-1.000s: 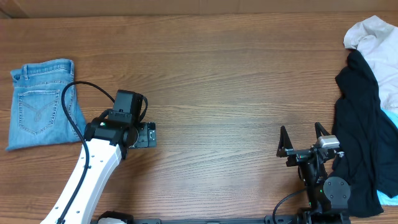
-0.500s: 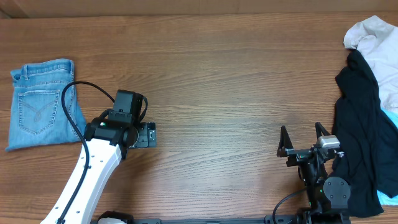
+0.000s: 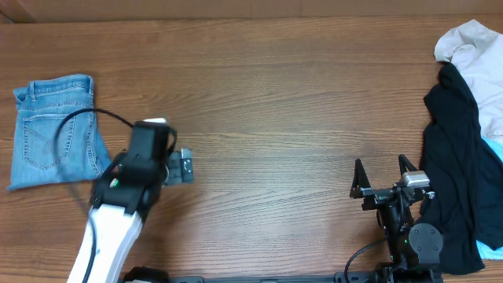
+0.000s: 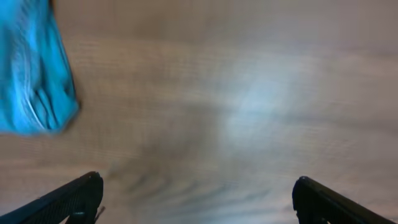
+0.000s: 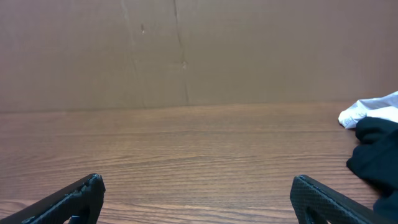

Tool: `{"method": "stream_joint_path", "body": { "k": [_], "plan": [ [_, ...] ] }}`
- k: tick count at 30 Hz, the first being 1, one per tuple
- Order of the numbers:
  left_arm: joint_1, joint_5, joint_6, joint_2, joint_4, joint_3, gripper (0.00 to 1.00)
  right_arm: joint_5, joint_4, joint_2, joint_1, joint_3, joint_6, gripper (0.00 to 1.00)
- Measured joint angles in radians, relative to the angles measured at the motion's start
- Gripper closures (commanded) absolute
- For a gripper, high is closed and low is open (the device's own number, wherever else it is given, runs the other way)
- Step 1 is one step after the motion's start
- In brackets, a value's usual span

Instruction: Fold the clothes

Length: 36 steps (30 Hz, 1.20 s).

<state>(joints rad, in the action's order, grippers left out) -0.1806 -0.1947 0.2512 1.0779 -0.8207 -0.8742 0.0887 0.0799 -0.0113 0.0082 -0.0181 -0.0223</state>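
The jeans point(image 3: 49, 130) lie folded into a compact rectangle at the far left of the wooden table point(image 3: 275, 94), a stitched back pocket facing up and the waistband toward the far edge. In the overhead view a black cable point(image 3: 61, 130) from the left arm loops across them. The left gripper point(image 3: 184, 167) sits just to the right of the jeans, apart from them, over bare wood. Its fingers are spread wide with nothing between them. The left wrist view is blurred, showing the two dark fingertips point(image 4: 84, 193) low in the picture and the jeans point(image 4: 34, 74) as a blue smear at upper left.

The right gripper point(image 3: 381, 174) is at the near right of the table, fingers also set wide and empty. The right wrist view shows both fingertips point(image 5: 84, 193) over bare wood, facing a brown wall point(image 5: 186, 50). A black garment point(image 3: 452, 173) is draped down the right edge, just beside that gripper, and an off-white cloth point(image 3: 479, 55) is bunched at the far right corner, partly under the black one
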Motion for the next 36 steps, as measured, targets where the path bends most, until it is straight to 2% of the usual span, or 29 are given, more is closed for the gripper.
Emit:
{"method": "stream_joint_path", "body": {
  "k": [10, 21, 34, 36],
  "plan": [
    [0.148, 0.145, -0.095, -0.303, 0.154, 0.202, 0.0, 0.0, 0.0, 0.0, 0.0, 0.0, 0.0, 0.0],
    [0.151, 0.181, -0.103, -0.633, 0.512, 0.542, 0.0, 0.0, 0.001, 0.0, 0.0, 0.0, 0.0, 0.0],
    [0.151, 0.185, -0.105, -0.953, 0.829, 0.824, 0.0, 0.0, 0.001, 0.0, 0.0, 0.0, 0.0, 0.0],
    [0.151, 0.184, -0.105, -0.993, 0.82, 0.852, 0.0, 0.0, 0.002, 0.0, 0.0, 0.0, 0.0, 0.0]
  ]
}}
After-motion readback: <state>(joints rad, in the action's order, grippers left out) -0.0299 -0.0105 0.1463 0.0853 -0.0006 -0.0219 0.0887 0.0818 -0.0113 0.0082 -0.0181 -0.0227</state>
